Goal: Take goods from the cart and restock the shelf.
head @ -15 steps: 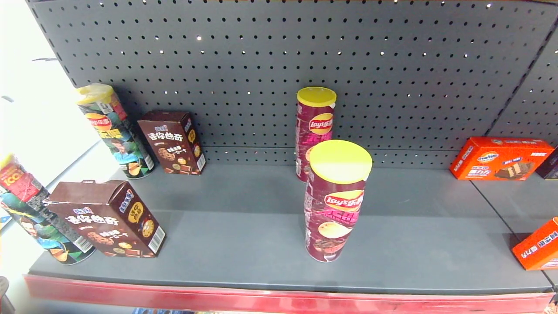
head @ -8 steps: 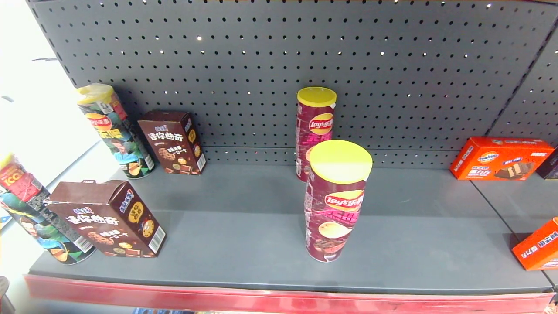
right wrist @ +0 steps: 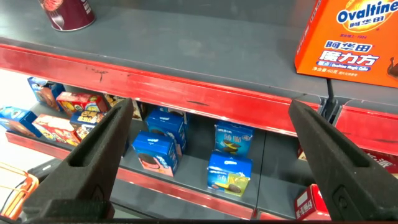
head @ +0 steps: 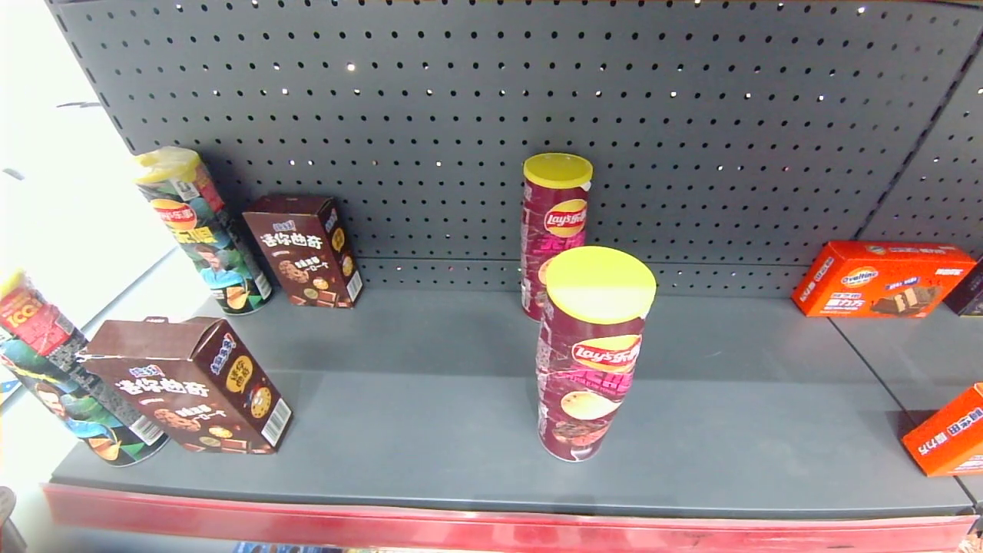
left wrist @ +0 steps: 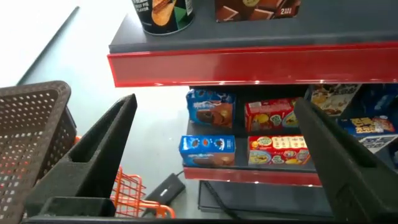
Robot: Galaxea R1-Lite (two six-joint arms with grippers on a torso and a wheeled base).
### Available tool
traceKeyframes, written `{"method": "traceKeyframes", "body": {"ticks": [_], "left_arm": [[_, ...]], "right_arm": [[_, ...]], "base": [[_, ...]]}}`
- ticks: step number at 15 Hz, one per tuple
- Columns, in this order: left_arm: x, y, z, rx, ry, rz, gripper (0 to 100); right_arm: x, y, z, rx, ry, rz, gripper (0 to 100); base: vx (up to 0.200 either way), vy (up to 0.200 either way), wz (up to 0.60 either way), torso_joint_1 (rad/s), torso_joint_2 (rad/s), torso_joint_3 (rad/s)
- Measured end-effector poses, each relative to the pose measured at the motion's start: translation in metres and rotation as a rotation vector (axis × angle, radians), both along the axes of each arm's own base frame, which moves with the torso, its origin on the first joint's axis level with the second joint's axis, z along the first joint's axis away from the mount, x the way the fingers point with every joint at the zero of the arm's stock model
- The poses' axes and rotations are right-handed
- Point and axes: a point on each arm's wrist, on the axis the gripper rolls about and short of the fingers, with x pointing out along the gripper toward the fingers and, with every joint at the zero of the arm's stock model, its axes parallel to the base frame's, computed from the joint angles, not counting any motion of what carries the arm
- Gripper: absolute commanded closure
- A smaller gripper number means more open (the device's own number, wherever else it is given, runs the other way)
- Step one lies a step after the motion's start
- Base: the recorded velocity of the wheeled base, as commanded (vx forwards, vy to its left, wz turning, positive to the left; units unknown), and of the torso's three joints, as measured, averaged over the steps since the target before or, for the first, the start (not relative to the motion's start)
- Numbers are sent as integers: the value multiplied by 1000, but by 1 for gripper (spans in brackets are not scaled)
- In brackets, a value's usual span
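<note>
Well, Ana, why do the two purple cans sit in file like that?

Facing stock, I'd judge, Ben. The front chip can [head: 591, 361] stands upright mid-frame with the rear chip can [head: 554, 230] behind it against the pegboard [head: 430, 115], so a shopper takes from the front. The shelf [head: 430, 415] shows bare grey deck on both sides of them, which reads as room for more.

And the rest?

Brown cookie boxes [head: 184, 392] and green cans [head: 203, 230] hold the left of the frame, and orange boxes [head: 875, 278] keep to the right. Like with like.

Where are the goods we're meant to bring?

Down at the cart, I think. Past the left gripper [left wrist: 211, 168] there's a brown mesh basket [left wrist: 31, 124] and a bit of the orange wire cart [left wrist: 130, 193], both lower than the shelf's red lip [left wrist: 249, 62]. What lies inside them I can't tell.

Is either gripper carrying anything?

No. The left gripper's jaws stand spread wide, with nothing between them and touching nothing. The right gripper [right wrist: 211, 162] is the same — splayed and empty, hanging before the red lip, with blue packs [right wrist: 155, 152] on the lower shelves beyond.

So we're between items?

That's my reading — a gripper must fetch a fresh item from the cart before this shelf gains anything.
</note>
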Motion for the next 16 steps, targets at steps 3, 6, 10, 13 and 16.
{"method": "traceKeyframes", "body": {"ticks": [3, 6, 10, 13, 16], "left_arm": [[0, 0, 0, -41, -3, 9, 0], [0, 0, 0, -41, -3, 10, 0], [0, 1, 0, -42, -4, -54, 0], [-5, 2, -1, -49, -56, -123, 0], [-6, 3, -1, -52, -80, -129, 0]], "right_arm": [[0, 0, 0, 0, 0, 0, 0], [0, 0, 0, 0, 0, 0, 0], [0, 0, 0, 0, 0, 0, 0], [0, 0, 0, 0, 0, 0, 0], [0, 0, 0, 0, 0, 4, 0]], "base": [[0, 0, 0, 0, 0, 0], [0, 0, 0, 0, 0, 0], [0, 0, 0, 0, 0, 0], [0, 0, 0, 0, 0, 0], [0, 0, 0, 0, 0, 0]]}}
